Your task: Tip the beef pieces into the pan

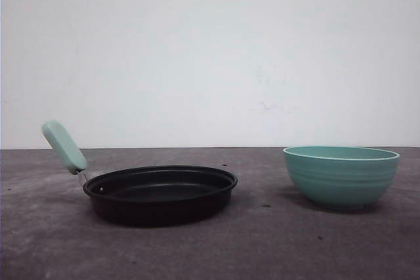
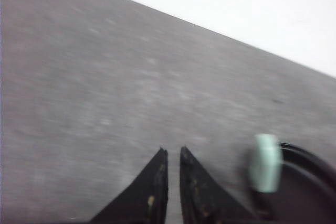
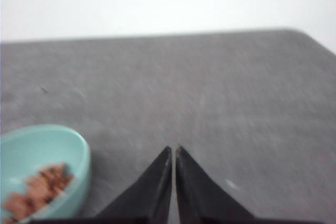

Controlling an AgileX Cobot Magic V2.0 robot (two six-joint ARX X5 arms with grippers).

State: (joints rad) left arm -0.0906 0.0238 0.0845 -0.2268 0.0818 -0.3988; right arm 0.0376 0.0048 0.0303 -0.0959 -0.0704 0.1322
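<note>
We work over a grey, mottled table (image 1: pixel 210 247) that runs back to a plain white wall (image 1: pixel 210 50); the far edge of the table meets that wall in a straight line across the front view. On the left half sits the pan (image 1: pixel 161 193), black, round and shallow, its pale mint-green handle (image 1: pixel 63 146) rising up and to the left on a thin metal neck. On the right half stands a teal ribbed bowl (image 1: pixel 341 176), upright and well apart from the pan, with bare table between them and more bare table on the near side of both. In the right wrist view the beef pieces (image 3: pixel 37 190) lie heaped inside that bowl, reddish-brown and small, the bowl just to one side of our right gripper (image 3: pixel 172 153), not touching it. That gripper's jaws are pressed nearly together, a thin slit between the tips, pinching nothing. In the blurred left wrist view our left gripper (image 2: pixel 172 153) has its jaws close together too, a narrow gap between them and nothing held, with the pan's handle and rim near it, off to one side. A rounded table corner shows in the right wrist view.
</note>
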